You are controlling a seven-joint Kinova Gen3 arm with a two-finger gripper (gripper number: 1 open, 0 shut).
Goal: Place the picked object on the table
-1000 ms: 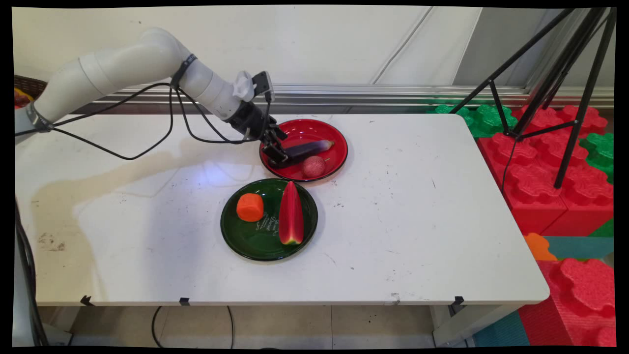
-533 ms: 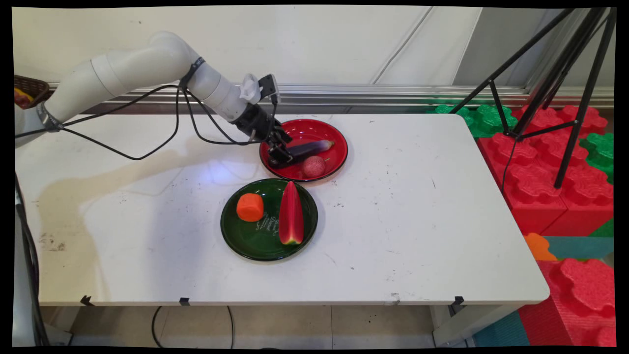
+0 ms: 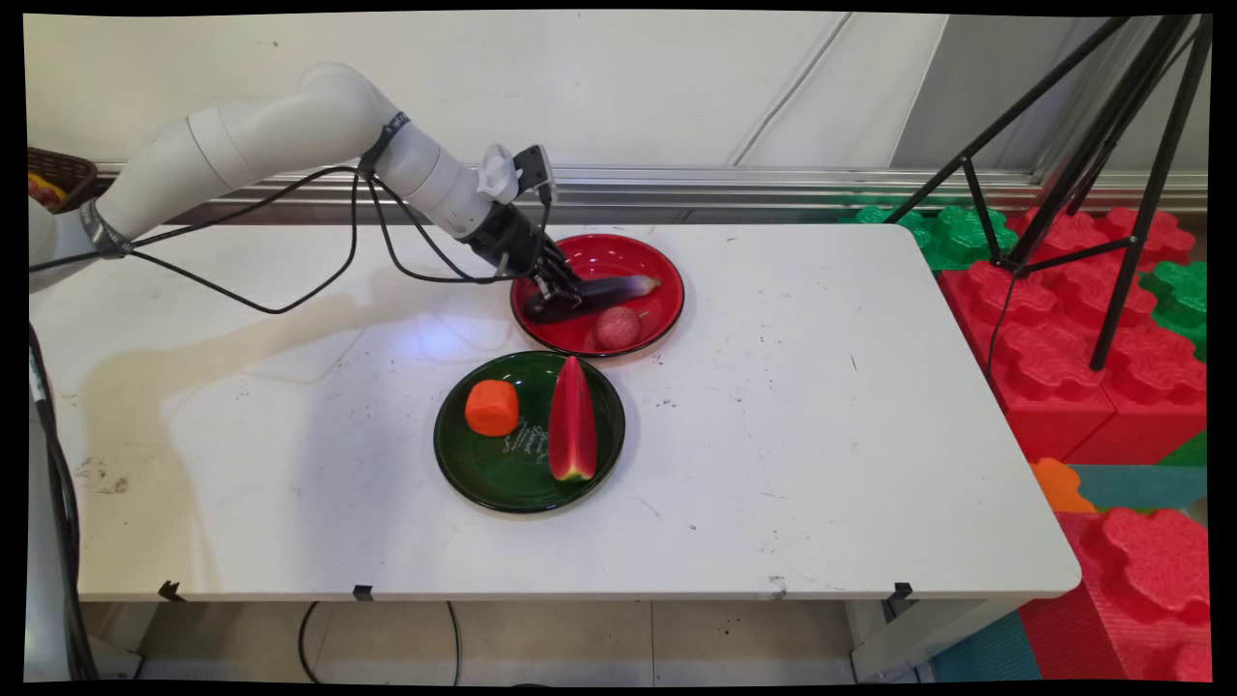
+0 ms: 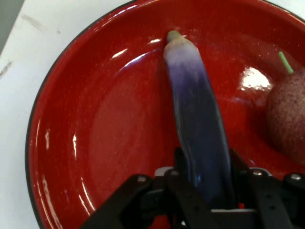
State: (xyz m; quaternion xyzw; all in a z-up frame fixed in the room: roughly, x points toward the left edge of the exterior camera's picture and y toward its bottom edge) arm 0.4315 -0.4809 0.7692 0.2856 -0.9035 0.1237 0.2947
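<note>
We see the arm (image 3: 290, 126) reaching in from the left, black cables (image 3: 290, 290) drooping under it to the tabletop (image 3: 821, 435). Its end effector (image 3: 556, 298) sits low in the red plate (image 3: 667, 290), fingers (image 4: 183, 164) clamped on the dark end of the eggplant (image 3: 618, 287). In the hand view the eggplant (image 4: 198, 124) runs up from between the fingers, purple fading to a pale tip with a greenish stub, lying on the red plate (image 4: 95, 119). The eggplant is not lifted clear of the plate but still resting on it.

Just right of the eggplant, same plate, a reddish-brown round fruit (image 3: 617, 328) with a small green stem (image 4: 285, 62); near the eggplant, contact unclear.

Nearer the camera, just beside the red plate, a dark green plate (image 3: 483, 474). On it an orange chunk (image 3: 491, 407) at left and a watermelon slice (image 3: 572, 420) at right, apart from each other.

Far right, off the tabletop: black tripod (image 3: 1092, 145) and red and green foam blocks (image 3: 1063, 367).
</note>
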